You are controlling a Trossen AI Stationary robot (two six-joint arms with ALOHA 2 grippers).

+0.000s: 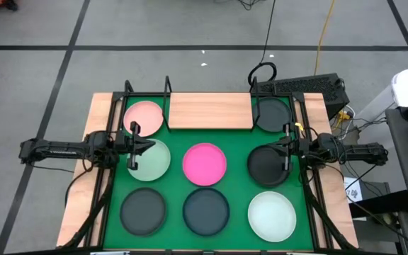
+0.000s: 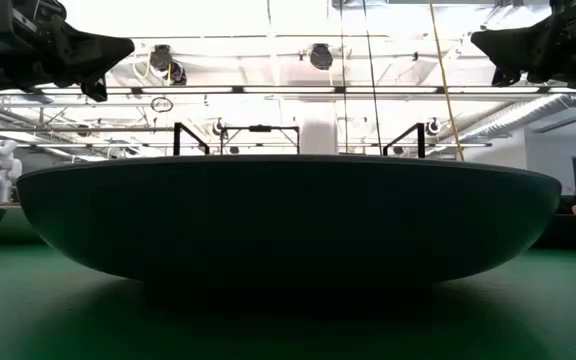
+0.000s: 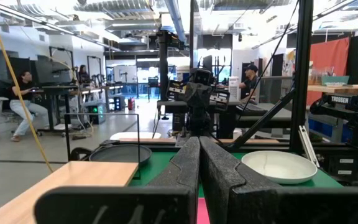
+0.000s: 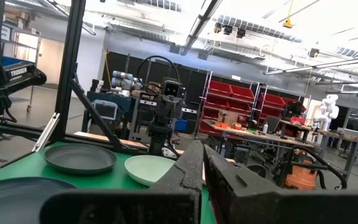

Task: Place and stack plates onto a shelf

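High view: a green-topped table point(image 1: 236, 191) with wooden side borders stands on a grey taped floor, carrying eight plates: one light pink point(image 1: 144, 117), one hot pink point(image 1: 205, 162), two pale green/white point(image 1: 272, 215), and four dark point(image 1: 205, 210); the shelf point(image 1: 210, 111) lies at the far edge between the light pink plate and a dark one; the left hand point(image 1: 134, 142) and right hand point(image 1: 286, 144) hover at the sides. Low view: a dark plate point(image 2: 288, 215) fills the foreground before a bright workshop; wrist views: both hands' fingers are pressed together, holding nothing, and seated people work at desks.
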